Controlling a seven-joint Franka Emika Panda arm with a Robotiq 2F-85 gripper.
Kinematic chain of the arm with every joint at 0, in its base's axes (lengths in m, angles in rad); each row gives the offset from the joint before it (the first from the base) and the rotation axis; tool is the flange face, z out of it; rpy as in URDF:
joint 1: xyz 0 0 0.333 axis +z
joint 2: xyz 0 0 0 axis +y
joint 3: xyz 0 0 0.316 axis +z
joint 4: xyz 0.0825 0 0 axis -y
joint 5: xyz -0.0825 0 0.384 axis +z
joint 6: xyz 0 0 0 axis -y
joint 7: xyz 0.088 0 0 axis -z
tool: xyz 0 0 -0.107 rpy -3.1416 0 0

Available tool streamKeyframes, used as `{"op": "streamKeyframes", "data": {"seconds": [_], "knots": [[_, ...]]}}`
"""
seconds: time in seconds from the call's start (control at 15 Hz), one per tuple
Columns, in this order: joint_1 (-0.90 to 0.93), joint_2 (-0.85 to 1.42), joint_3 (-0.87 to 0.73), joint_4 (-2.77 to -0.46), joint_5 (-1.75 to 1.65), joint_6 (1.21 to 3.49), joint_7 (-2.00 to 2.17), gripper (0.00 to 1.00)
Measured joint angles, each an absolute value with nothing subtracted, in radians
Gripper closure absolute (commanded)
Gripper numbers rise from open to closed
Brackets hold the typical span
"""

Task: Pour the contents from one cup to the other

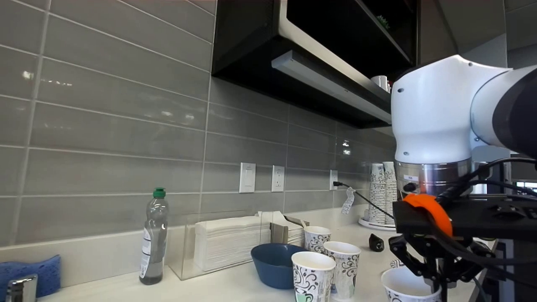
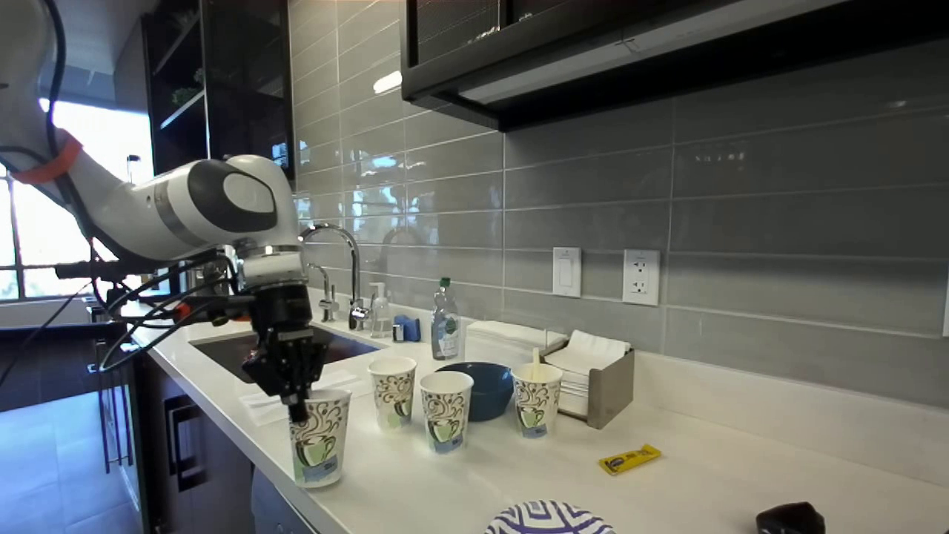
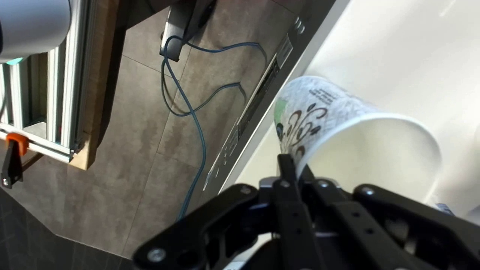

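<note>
A white paper cup (image 2: 326, 441) with brown swirls and a green cup print is at the counter's front edge. My gripper (image 3: 296, 167) is shut on its rim, one finger inside the wall and one outside. Its pale inside (image 3: 378, 157) faces the wrist view; no contents show in the visible part. Whether its base touches the counter I cannot tell. Three similar cups stand upright nearby in both exterior views: a cup (image 2: 393, 400), a middle cup (image 2: 446, 419) and a cup holding a stick (image 2: 535, 408). Which is the other cup of the task is unclear; their contents are hidden.
A solid blue bowl (image 2: 485, 393) stands behind the cups. Farther back are a soap bottle (image 1: 154, 239) and a napkin holder (image 2: 612, 386). A yellow packet (image 2: 629, 460) and a patterned plate (image 2: 549, 519) lie on the counter. The sink (image 2: 245, 352) is beyond the arm.
</note>
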State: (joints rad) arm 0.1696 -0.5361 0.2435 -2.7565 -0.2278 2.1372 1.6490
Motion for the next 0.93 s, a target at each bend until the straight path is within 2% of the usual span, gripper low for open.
{"op": "streamKeyframes", "data": {"seconds": [0.93], "knots": [[0.092,-0.532,0.179,-2.746,-0.157,2.303,1.52,0.99]]}}
